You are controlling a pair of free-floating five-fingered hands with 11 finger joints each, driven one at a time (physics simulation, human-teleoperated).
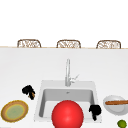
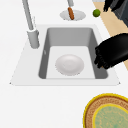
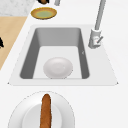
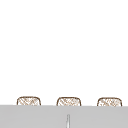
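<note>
1. Front view: a white surface [image 1: 15,72] fills the middle of the frame, and a white and grey sink [image 1: 93,86] is set in it at the lower centre, with a faucet [image 1: 67,72] behind the basin. Three woven chair backs [image 1: 29,43] stand along the far edge, under a plain white background. The left hand [image 1: 28,91] hangs at the left of the sink with its fingers curled round a small brown thing that I cannot name. The right hand [image 1: 95,110] is at the sink's lower right corner, fingers curled down; I cannot tell if it holds anything. A big red ball [image 1: 67,114] covers the front of the basin. A yellow-rimmed plate [image 1: 14,111] lies at the lower left, a white bowl [image 1: 111,98] with a sausage [image 1: 116,102] at the right, a lime [image 1: 122,123] in the lower right corner.
2. Left side view: a white dish [image 2: 69,64] lies on the basin floor. The left hand is at the right edge, above the sink rim.
3. Right side view: the dish is in the basin centre, the sausage bowl at the bottom, the yellow-rimmed plate at the top.
4. Upper view: the chair backs and the faucet tip are at the bottom.
</note>
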